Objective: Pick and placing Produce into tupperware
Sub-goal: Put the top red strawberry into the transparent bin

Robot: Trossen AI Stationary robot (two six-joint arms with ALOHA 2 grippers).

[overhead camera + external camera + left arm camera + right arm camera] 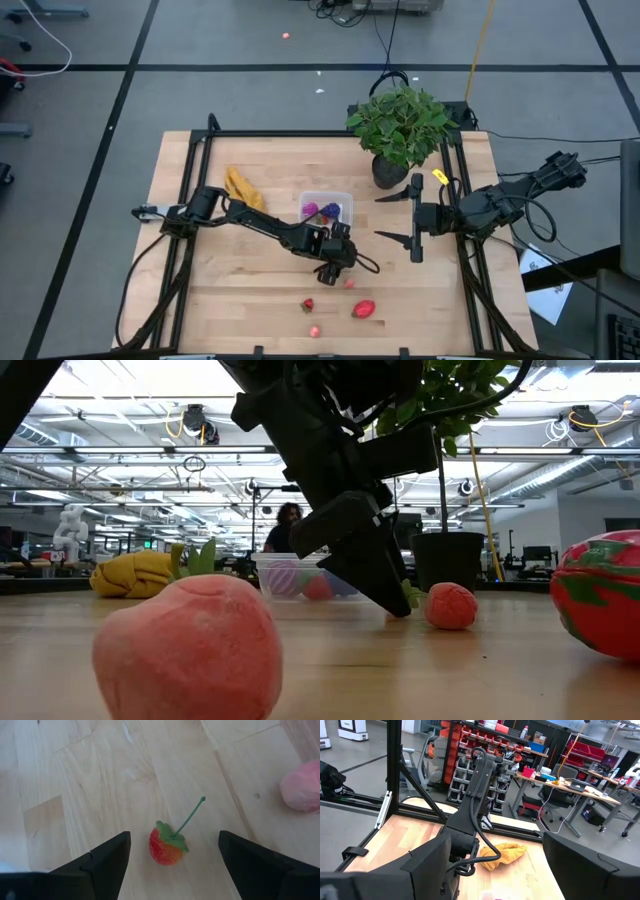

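A: Down at the table around a small red berry with a green stalk (167, 847), our left end effector (337, 268) has its fingers spread wide and the berry between them, not yet gripped. We see the berry on the bare tabletop (230, 300), roughly centred in the gap, untouched.

B: So we're at the pick stage for that piece. Where's the tupperware (326, 208)?

A: Just behind the left end effector, toward the potted plant (400, 125). We can make out purple and pink produce (322, 210) already in it. Four more pieces lie in front: a small red one (308, 305), a larger red one (364, 309), a pink one and a pale pink one (315, 329) near the front edge.

B: And our right end effector (414, 218)?

A: Waiting beside the plant pot, fingers wide apart, holding nothing. The yellow cloth (242, 188) lies off to the left, not part of the job.

B: Next move, as we judge it?

A: The left end effector's fingers already flank the berry, so we just close gently; it's small and round, so it may roll or squirt out if we close off-centre. The stalk sticks out to one side, so we should close on the body, not the stalk. After that, a short lift and carry back to the tupperware.
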